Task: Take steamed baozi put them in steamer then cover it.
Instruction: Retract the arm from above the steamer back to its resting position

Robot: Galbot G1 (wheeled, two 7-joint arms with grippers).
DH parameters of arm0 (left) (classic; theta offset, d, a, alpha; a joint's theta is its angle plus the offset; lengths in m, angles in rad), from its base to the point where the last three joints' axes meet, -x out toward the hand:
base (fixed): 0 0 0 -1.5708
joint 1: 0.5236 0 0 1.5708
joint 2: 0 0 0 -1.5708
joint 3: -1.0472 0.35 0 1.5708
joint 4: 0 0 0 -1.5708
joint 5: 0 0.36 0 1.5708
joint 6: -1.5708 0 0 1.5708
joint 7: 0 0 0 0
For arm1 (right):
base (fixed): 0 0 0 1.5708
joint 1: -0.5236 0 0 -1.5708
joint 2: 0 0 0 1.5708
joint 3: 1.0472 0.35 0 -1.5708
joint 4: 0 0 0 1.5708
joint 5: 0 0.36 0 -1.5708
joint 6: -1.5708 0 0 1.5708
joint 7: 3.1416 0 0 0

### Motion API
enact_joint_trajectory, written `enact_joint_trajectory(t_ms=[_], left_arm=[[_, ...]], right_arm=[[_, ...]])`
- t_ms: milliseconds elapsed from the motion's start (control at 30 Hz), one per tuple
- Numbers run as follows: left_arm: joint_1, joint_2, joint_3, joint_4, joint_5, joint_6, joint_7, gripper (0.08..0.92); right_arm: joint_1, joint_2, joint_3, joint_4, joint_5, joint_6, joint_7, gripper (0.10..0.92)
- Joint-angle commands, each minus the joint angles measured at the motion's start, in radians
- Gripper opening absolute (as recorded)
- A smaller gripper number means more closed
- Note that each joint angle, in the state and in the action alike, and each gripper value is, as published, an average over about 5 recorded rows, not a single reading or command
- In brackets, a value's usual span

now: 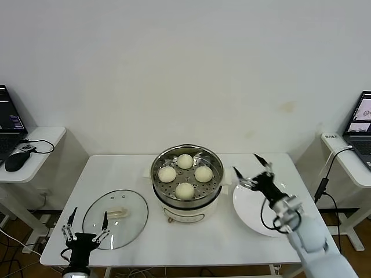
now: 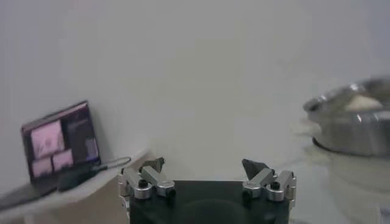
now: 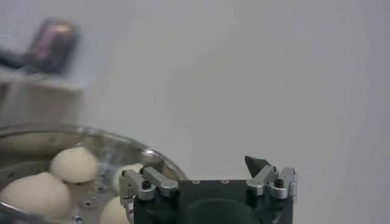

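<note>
Several cream-white baozi lie on the perforated tray inside the steel steamer at the table's middle. The glass cover with its cream handle lies flat on the table to the steamer's left. My left gripper stands open at the cover's near-left edge, holding nothing. My right gripper is open and empty, raised over the white plate just right of the steamer. The right wrist view shows the baozi in the pot beside the right gripper. In the left wrist view, the left gripper faces the wall with the steamer off to one side.
The white table carries the steamer, cover and plate. Side desks with laptops stand at far left and far right; a black mouse and cables lie on the left desk.
</note>
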Motion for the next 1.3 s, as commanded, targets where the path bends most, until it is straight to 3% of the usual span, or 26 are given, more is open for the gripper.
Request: enact_joint_trajectory(t_ms=[33,167,333,933,1300], left_arm=[[0.008,0.054,-0.069,0.115,0.665,-0.061,0.087,0.823],[0.020,0.060,-0.076,0.137,0.854,-0.067,0.099,0.823],[-0.062,0.052,-0.056,0.167,0.963,-0.033,0.128,0.823],[-0.287,0.048,0.014,0.391,0.958,-0.009,0.126,0.823],[-0.392,0.044,0.036,0.452,0.952,0.007,0.134,0.823]], right_arm=[[-0.368,0.237,0.370,0.075,-0.027,0.066,0.038,0.823],[-0.362,0.265,0.384,0.055,-0.036,0.081,0.082,0.823],[-0.361,0.282,0.386,0.045,-0.058,0.083,0.106,0.823],[-0.413,0.315,0.377,0.071,-0.082,0.069,0.120,0.823],[-0.444,0.324,0.393,0.085,-0.095,0.078,0.118,0.823]])
